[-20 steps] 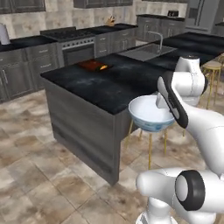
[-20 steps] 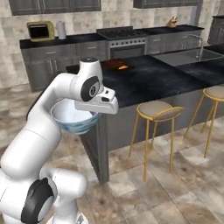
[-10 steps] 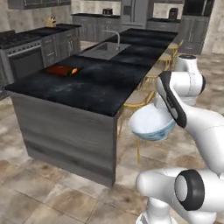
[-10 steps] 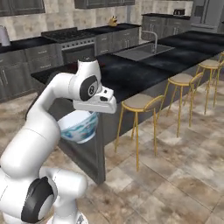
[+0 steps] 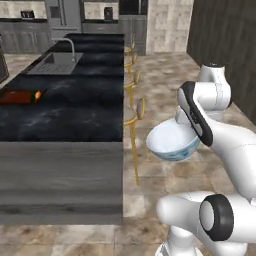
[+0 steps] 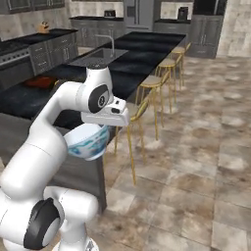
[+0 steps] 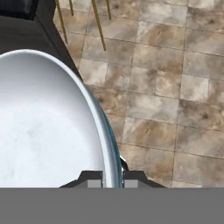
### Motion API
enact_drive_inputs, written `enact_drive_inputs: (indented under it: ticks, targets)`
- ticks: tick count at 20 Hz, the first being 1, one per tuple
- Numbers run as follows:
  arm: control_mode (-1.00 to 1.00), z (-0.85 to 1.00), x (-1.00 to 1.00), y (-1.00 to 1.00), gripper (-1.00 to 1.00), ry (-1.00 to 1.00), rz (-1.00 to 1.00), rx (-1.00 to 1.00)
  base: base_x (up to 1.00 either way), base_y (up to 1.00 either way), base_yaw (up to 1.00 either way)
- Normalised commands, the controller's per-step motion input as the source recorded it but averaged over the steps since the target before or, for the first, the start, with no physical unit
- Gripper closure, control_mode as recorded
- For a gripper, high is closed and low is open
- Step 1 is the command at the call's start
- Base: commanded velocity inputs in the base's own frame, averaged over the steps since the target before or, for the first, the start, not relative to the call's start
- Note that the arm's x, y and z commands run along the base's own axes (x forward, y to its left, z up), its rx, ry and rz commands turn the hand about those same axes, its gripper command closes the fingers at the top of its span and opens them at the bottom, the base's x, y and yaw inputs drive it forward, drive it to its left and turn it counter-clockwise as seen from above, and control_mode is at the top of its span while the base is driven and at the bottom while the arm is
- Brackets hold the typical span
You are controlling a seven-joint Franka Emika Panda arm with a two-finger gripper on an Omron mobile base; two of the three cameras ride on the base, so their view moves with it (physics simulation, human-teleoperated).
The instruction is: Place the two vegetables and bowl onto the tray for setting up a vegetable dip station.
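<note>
My gripper is shut on the rim of the white bowl, one finger inside and one outside. The bowl, bluish-patterned outside, hangs in the air over the floor, beside the end of the dark island counter. From the other side, the bowl sits just under my hand. The reddish-brown tray lies far left on the counter with one vegetable, an orange carrot, at its near end. The tray shows as a red patch behind my arm. I cannot make out the other vegetable.
Gold-legged stools line the island's side, close to the bowl; the stools run toward the back. A sink is set in the counter's far part. Open tiled floor spreads to the right. A dark wall stands behind.
The whole picture has swung, so the camera has moved with the base; the island now lies to my left. The bowl stays in my shut gripper, held at the same height.
</note>
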Motion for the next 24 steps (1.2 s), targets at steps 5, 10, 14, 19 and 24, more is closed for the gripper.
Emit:
enact_drive_inputs:
  ticks: [5, 10, 14, 19, 24]
  targets:
    - [1.00, 0.00, 0.00, 0.00, 1.00, 0.00, 0.00, 0.00, -0.07, 1.00, -0.62]
    - [1.00, 0.00, 0.00, 0.00, 1.00, 0.00, 0.00, 0.00, -0.43, 1.00, -0.41]
    - [1.00, 0.00, 0.00, 0.00, 1.00, 0.00, 0.00, 0.00, -0.50, 1.00, -0.27]
    - [1.00, 0.00, 0.00, 0.00, 1.00, 0.00, 0.00, 0.00, -0.20, 1.00, -0.18]
    - [1.00, 0.00, 0.00, 0.00, 1.00, 0.00, 0.00, 0.00, -0.20, 1.00, -0.19]
